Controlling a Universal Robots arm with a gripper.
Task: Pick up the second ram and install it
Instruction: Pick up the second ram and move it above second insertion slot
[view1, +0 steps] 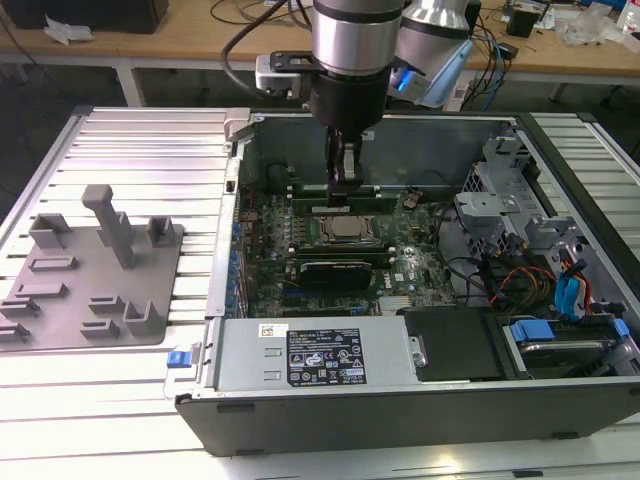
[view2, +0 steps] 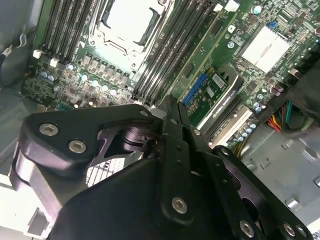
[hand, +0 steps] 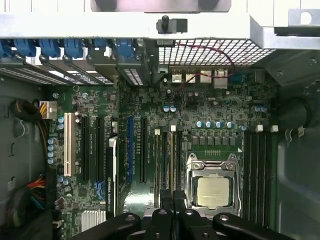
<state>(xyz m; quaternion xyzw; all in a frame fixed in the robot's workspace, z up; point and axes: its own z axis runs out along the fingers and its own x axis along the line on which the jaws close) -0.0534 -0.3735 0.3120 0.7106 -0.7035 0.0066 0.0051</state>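
The claw (view1: 345, 178) is seen with its fingers drawn together, lowered inside the open computer case (view1: 560, 190). Directly beneath its tips, a thin stick taken for the second ram (view1: 368, 189) is seen beside the processor socket (view1: 345, 228). Whether it is pinched or merely pressed cannot be told. The pick-up is judged done, but full seating is not confirmed. Well aside, a grey holder (view1: 90, 290) rests on the desk (view1: 150, 150).
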